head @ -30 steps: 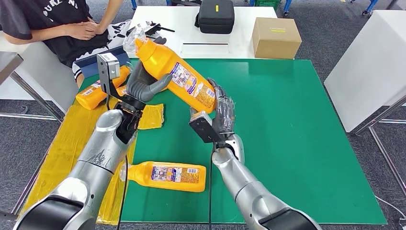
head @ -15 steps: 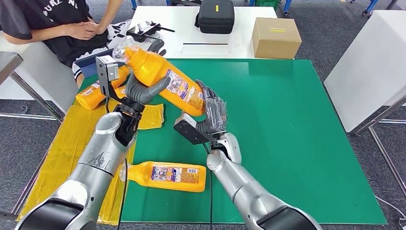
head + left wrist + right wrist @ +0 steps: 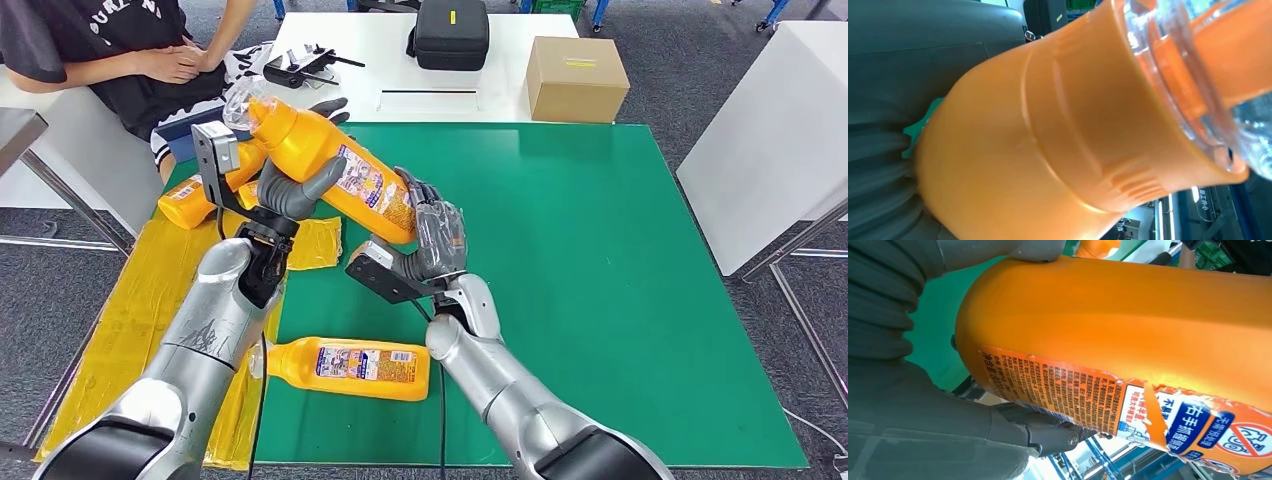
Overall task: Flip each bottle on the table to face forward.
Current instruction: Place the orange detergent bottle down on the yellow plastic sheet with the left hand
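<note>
- The big orange bottle (image 3: 335, 165) is up in the air, in the upper left of the head picture. It is tilted, with its clear cap (image 3: 243, 100) pointing to the upper left.
- The left hand (image 3: 290, 185) is wrapped around the bottle near its neck. The right hand (image 3: 432, 240) cups the bottle's flat end with its fingers closed on it.
- The bottle looks smooth and round. I think it could slip if one hand lets go before the other has a good hold.
- If it falls, it could land on the green counter (image 3: 600, 280) with the wrong side up, or roll away.
- Its label (image 3: 1128, 407) is torn. I think a finger could catch it and rip it more.
- More orange bottles (image 3: 200, 190) lie just behind the left arm, on the yellow sheet (image 3: 130, 300). A wide swing could knock them.
- Another bottle (image 3: 350, 367) lies flat near the bottom of the picture, between the two arms. An arm coming down could bump it.
- A person (image 3: 110, 50) sits at the upper left, close by.
</note>
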You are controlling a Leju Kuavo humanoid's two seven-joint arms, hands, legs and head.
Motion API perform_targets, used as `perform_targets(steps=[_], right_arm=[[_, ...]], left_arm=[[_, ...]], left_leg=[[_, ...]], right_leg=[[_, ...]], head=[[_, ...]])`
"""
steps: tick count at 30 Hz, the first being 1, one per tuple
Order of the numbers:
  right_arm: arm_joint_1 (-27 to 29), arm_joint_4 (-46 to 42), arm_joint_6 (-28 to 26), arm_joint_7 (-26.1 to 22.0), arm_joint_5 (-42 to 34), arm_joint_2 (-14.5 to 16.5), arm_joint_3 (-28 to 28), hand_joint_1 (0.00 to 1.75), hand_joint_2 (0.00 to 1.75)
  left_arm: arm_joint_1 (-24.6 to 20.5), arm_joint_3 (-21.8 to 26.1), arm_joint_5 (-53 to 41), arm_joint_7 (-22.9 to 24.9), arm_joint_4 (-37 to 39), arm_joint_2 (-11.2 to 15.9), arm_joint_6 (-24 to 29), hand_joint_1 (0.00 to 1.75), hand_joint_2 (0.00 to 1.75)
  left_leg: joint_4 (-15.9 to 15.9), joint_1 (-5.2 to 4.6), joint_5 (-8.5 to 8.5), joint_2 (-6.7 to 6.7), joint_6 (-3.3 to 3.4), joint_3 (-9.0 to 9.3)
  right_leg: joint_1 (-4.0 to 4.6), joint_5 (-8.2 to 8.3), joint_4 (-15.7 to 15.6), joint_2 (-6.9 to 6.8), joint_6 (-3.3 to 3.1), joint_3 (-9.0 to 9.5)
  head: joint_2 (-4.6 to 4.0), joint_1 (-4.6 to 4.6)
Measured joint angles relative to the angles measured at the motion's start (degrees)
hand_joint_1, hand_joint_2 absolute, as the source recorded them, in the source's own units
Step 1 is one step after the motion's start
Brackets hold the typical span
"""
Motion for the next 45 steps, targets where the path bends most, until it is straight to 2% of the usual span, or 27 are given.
perform_targets(steps=[13,22,23,26,27,35,39,40,42,44,45], right_arm=[[0.0,0.0,0.0,-0.2,-1.9,0.0,1.7,1.75,1.75],[0.0,0.0,0.0,-1.9,-4.8,0.0,2.0,1.75,1.75],[0.0,0.0,0.0,-2.0,-5.1,0.0,2.0,1.44,1.75],[0.0,0.0,0.0,-3.4,-6.6,0.0,2.0,0.13,1.75],[0.1,0.0,0.0,-4.2,-7.4,0.0,2.1,0.0,1.75],[1.0,-0.4,0.5,-13.4,-20.3,0.0,4.8,0.0,1.75],[4.5,-6.2,3.2,-13.7,-19.9,-0.7,6.0,0.0,0.0],[5.7,-8.5,4.0,-13.1,-19.3,-1.0,6.2,0.0,0.0],[8.7,-14.4,5.6,-11.6,-17.8,-2.2,6.8,0.0,0.87],[12.1,-21.1,6.4,-9.5,-15.8,-3.8,7.4,0.0,1.75],[13.7,-24.3,6.6,-8.3,-14.4,-4.7,7.8,0.0,1.75]], left_arm=[[0.3,0.7,0.7,-0.1,-0.3,0.0,1.2,1.75,1.75],[0.3,0.7,1.2,-0.1,-0.4,0.0,1.4,1.75,1.75],[0.3,0.7,1.3,-0.1,-0.4,0.0,1.5,1.75,1.75],[0.2,0.7,1.6,-0.1,-0.4,0.0,1.5,1.75,1.75],[0.2,0.7,1.7,-0.2,-0.4,0.0,1.6,1.75,1.75],[-0.7,1.4,2.8,-1.2,0.0,1.4,3.5,1.75,1.75],[-0.9,2.4,2.7,-2.0,0.6,2.9,4.9,1.75,1.75],[-0.8,2.6,2.4,-2.3,0.8,3.3,5.5,1.75,1.75],[-0.8,3.2,0.0,-3.5,1.2,4.1,8.5,1.75,1.75],[-0.8,3.4,-6.6,-5.4,1.4,5.3,15.9,1.75,1.75],[-0.8,3.4,-11.9,-6.0,1.6,5.9,21.3,1.75,1.75]], left_leg=[[0.0,0.0,0.0,0.0,0.0,-0.01],[0.0,0.0,0.0,0.0,0.0,-0.01],[0.0,0.0,0.0,0.0,0.0,-0.01],[0.0,0.0,0.0,0.0,0.0,0.0],[0.0,0.0,0.0,0.0,0.0,0.0],[0.0,0.01,0.0,0.01,0.0,0.01],[0.0,0.01,0.0,0.01,0.0,0.01],[0.0,0.01,0.0,0.01,0.0,0.01],[0.0,0.02,0.0,0.0,0.0,-0.01],[0.0,0.03,-0.01,0.01,0.0,-0.02],[0.0,0.03,-0.01,0.03,0.0,-0.02]], right_leg=[[0.0,0.0,0.0,0.0,0.0,0.0],[0.0,0.0,0.0,0.0,0.0,0.0],[0.0,0.0,0.0,0.0,0.0,0.0],[0.0,0.0,0.0,0.0,0.0,0.0],[0.0,0.0,0.0,0.0,0.0,0.0],[0.02,0.0,0.0,0.02,0.0,-0.01],[0.03,0.0,0.0,0.01,0.0,-0.01],[0.03,0.0,0.0,0.01,0.0,-0.02],[0.03,-0.01,0.0,0.01,-0.01,-0.02],[0.01,-0.01,0.0,0.02,-0.01,-0.03],[0.01,-0.01,0.0,0.04,-0.01,-0.04]], head=[[0.0,0.0],[0.0,0.01],[0.0,0.01],[0.0,0.01],[0.0,0.0],[0.0,0.01],[0.0,0.01],[0.0,0.0],[0.0,0.02],[0.0,0.02],[0.0,0.02]])
